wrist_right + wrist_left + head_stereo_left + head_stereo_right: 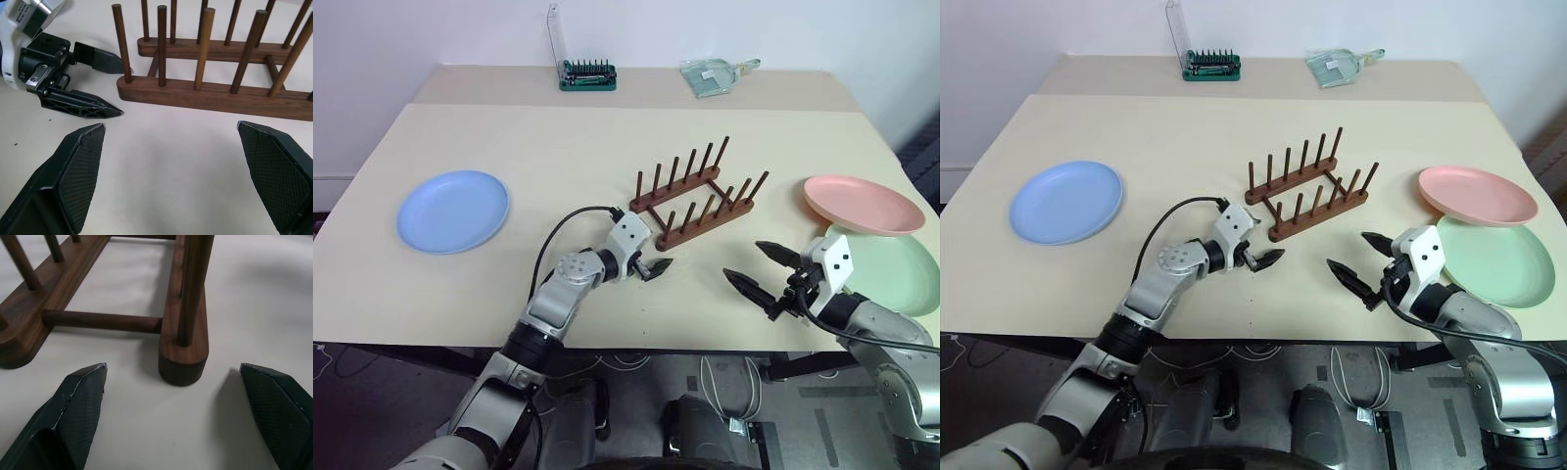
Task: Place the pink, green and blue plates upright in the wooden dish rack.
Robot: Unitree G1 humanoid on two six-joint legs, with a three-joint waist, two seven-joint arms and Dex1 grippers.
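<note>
The left gripper (658, 266), fingers spread, sat at the dark brown wooden dish rack's (693, 194) near end. The right gripper (762, 270), also spread, hovered over bare tabletop beside stacked pink (862, 204) and green (899, 272) plates.

Empty wooden dish rack (697, 195) mid-table; blue plate (453, 211) left; pink plate (863, 205) overlapping green plate (897, 270) right.

Both arms as I see them from the head camera. My left arm reaches in from the near left, forearm angled toward the middle, wrist bent so the left gripper (656, 265) points right and slightly downward; its two black fingers stand apart, the end of the dish rack's near rail between them. My right arm enters from the near right, elbow low, forearm rising toward the middle. The right gripper (762, 266) points left toward the other, its fingers spread wide and empty. The two grippers face each other, near but apart.
</note>
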